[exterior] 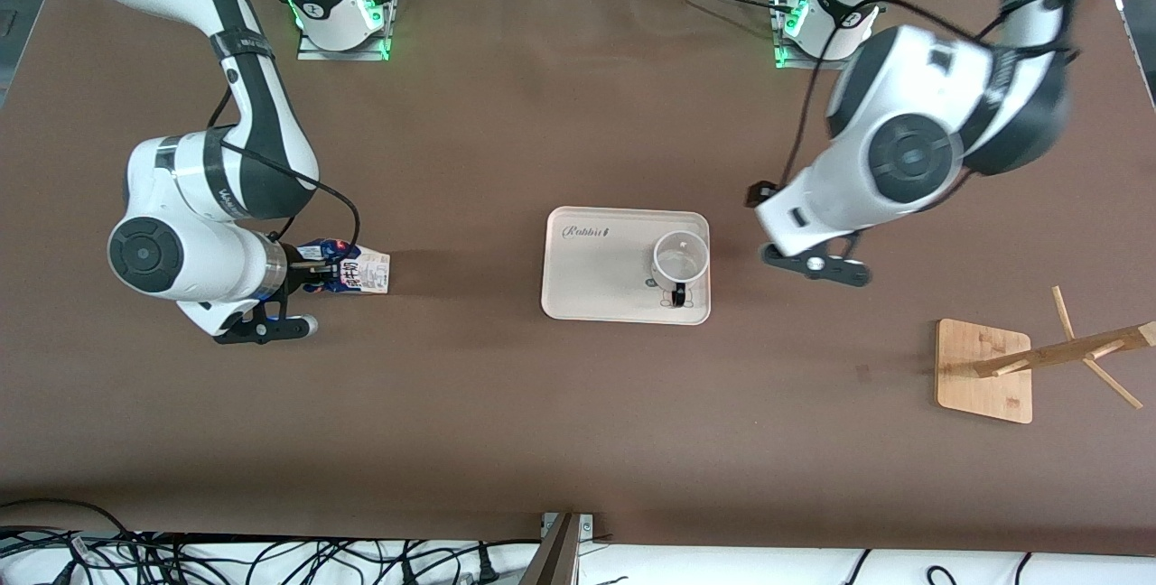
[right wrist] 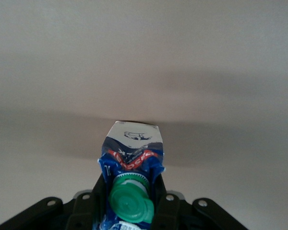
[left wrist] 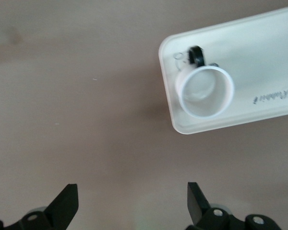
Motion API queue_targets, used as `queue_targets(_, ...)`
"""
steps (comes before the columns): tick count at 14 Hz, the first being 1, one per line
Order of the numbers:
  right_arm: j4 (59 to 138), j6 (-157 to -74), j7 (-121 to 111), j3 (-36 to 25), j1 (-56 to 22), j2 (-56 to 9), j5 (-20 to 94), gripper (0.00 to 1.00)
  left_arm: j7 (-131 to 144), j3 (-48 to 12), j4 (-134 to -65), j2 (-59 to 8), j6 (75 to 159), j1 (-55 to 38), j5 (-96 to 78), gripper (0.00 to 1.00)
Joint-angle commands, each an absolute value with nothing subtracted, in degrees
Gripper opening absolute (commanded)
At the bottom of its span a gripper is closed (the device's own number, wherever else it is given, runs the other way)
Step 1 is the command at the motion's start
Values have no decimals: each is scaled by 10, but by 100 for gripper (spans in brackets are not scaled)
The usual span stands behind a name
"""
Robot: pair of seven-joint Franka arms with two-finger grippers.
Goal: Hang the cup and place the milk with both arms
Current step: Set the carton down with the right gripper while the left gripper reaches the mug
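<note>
Brown matting is covering the one desk (exterior: 542,97), and two white arms are reaching over it from their bases. One cream tray (exterior: 596,296) is lying near the middle, and one cup (exterior: 679,262) is standing upright in it, in the corner toward the left arm's end, its black handle pointing toward the front camera. One milk (exterior: 354,267) is standing upright toward the right arm's end of the desk, well apart from the tray. The right pincer (right wrist: 132,203) is clenching on the milk around its top, with the green cap (right wrist: 131,201) showing between the fingers. The left pincer (left wrist: 132,203) is hanging released, its two fingers spread wide, over bare desk just beside the tray's end nearest the cup. One wooden rack (exterior: 1002,368) is standing at the left arm's end, nearer the front camera than the tray, with its pegs sticking out.
</note>
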State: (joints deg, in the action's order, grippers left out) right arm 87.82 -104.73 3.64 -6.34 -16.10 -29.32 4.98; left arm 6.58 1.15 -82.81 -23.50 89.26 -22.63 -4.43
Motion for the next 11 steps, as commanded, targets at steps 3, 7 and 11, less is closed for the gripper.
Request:
queue_targets(3,916,-1053,32,-61,-161,-244,58,100,62,18,-792,-323,953,-266,-91,100)
queue_targets(7,884,-1009,32,-62,-160,-202,58,100,57,18,-792,-380,1023,-279,-95,100)
queue_targets(11,832,-942,33,-67,-161,-176,57,100,54,18,-792,-394,1049,-297,-92,100)
